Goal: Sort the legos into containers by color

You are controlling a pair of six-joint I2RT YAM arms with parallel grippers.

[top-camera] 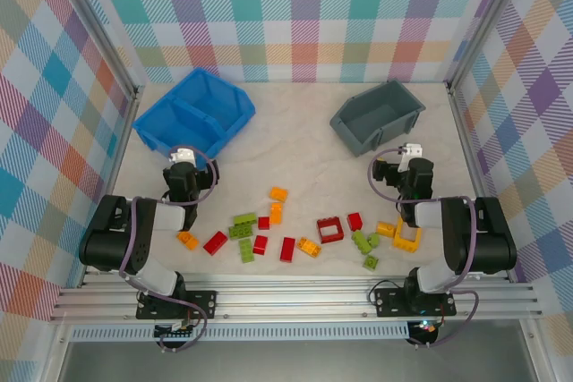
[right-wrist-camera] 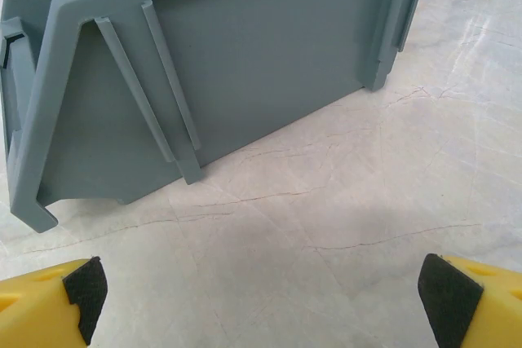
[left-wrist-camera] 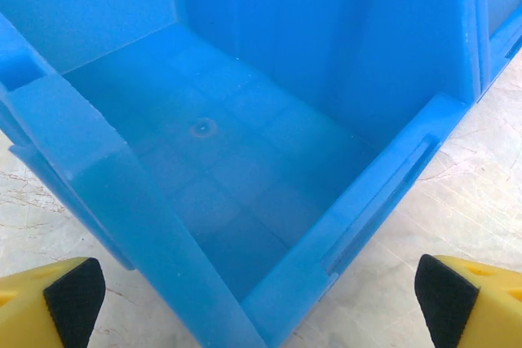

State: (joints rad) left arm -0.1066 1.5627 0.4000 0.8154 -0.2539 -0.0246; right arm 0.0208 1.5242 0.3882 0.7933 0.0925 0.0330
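Left gripper (top-camera: 183,157): I hold it spread wide, with nothing between the yellow fingers (left-wrist-camera: 49,303). In the left wrist view the left gripper (left-wrist-camera: 259,297) faces the open front of the blue bin (left-wrist-camera: 122,193), just short of its low front lip. The floor of one compartment lies straight ahead, and the divider wall rises to the right.

Right gripper (top-camera: 410,151): I hold it equally wide, and it grips nothing. In the right wrist view the right gripper (right-wrist-camera: 261,291) hangs over bare table (right-wrist-camera: 351,201), with the ribbed outer wall of the grey bin (right-wrist-camera: 245,63) ahead and to the left, near but not touching.

Bins: the blue bin (top-camera: 195,114) sits at the far left of the table (top-camera: 295,158), turned at an angle. The grey bin (top-camera: 376,115) sits at the far right, also angled.

Legos: all visible legos (top-camera: 287,249) lie on the table in a loose band near my arm bases, well apart from both bins.
- The red frame (top-camera: 329,230) lies near the centre.
- The yellow frame (top-camera: 407,236) lies beside my right arm.
- Lime green bricks (top-camera: 243,225) group left of centre, with more (top-camera: 363,241) to the right of the red frame.
- Orange bricks (top-camera: 278,193) lie farthest from the bases, and one orange brick (top-camera: 187,240) rests beside my left arm.
- Red bricks (top-camera: 215,242) are spread through the row.
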